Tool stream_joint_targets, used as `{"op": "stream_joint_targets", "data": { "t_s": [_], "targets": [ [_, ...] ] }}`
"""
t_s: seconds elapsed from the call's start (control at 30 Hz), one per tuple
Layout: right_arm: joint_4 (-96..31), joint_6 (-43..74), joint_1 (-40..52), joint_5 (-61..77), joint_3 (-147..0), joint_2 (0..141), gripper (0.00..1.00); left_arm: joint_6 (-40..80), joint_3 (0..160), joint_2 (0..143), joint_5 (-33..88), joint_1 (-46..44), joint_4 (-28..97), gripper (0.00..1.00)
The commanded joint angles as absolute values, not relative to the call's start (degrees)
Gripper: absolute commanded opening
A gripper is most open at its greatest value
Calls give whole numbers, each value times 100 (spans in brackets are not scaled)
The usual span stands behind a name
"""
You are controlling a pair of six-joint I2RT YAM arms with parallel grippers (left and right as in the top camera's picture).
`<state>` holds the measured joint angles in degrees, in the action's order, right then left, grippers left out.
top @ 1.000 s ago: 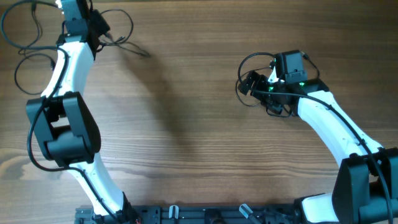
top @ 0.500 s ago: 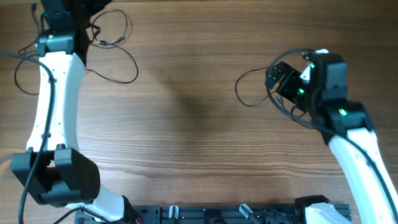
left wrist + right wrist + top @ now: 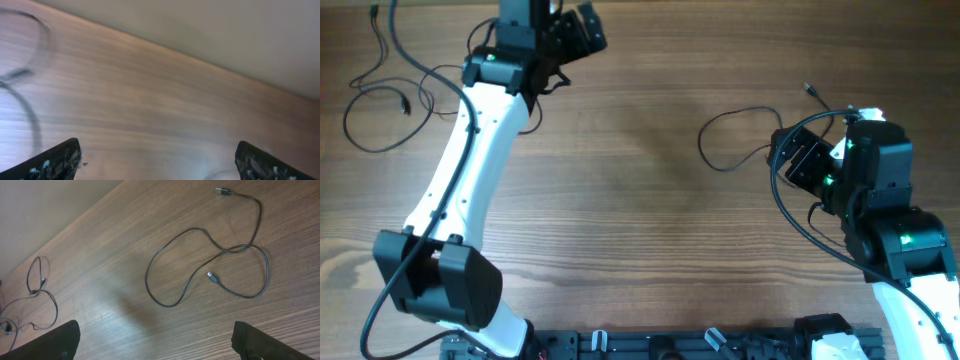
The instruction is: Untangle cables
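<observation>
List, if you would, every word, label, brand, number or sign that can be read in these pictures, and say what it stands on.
None can be read. No print shows on the cables, the table or the arms. The green lights on the arms are plain glows, not signs.

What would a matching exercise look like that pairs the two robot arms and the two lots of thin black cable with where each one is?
Things:
1. single thin black cable with metal plugs
2. bunch of thin black cords
3. white left arm
4. white-and-black right arm

Places, overhead view:
A. far left corner
B. loose self-crossing loop, right of centre
C. along the right edge
D. stretched from near edge to far edge

Pairs: 1-B, 2-A, 3-D, 4-C.
</observation>
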<state>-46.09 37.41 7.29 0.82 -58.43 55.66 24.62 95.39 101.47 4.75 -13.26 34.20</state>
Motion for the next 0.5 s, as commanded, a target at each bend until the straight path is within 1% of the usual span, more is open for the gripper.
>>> {"op": "stream_joint_targets", "data": {
  "t_s": [0.0, 0.07, 0.1, 0.17, 0.27, 0.37, 0.47],
  "targets": [
    [-4718, 4628, 725, -274, -5861, 5555, 100, 2086, 9472, 10608, 1664, -1890, 3433, 100],
    [-5004, 5487, 718, -989, -5861, 5437, 100, 1313, 9472, 10982, 1778, -2314, 3433, 100],
    [-5113, 5706, 709, -1310, -5861, 5365, 100, 899, 9472, 11196, 1778, -2534, 3428, 100],
    [-5234, 5723, 709, -1737, -5861, 5192, 100, 250, 9472, 11504, 1778, -2860, 3393, 100],
    [-5443, 5699, 709, -1839, -5861, 4829, 100, -786, 9472, 11952, 1776, -3389, 3166, 100],
    [-5533, 5701, 709, -1837, -5861, 4587, 100, -1358, 9472, 12276, 1774, -3841, 2808, 100],
    [-5640, 5699, 709, -1837, -5861, 4552, 100, -1673, 9472, 12442, 1745, -4147, 2606, 100]
  ]
}}
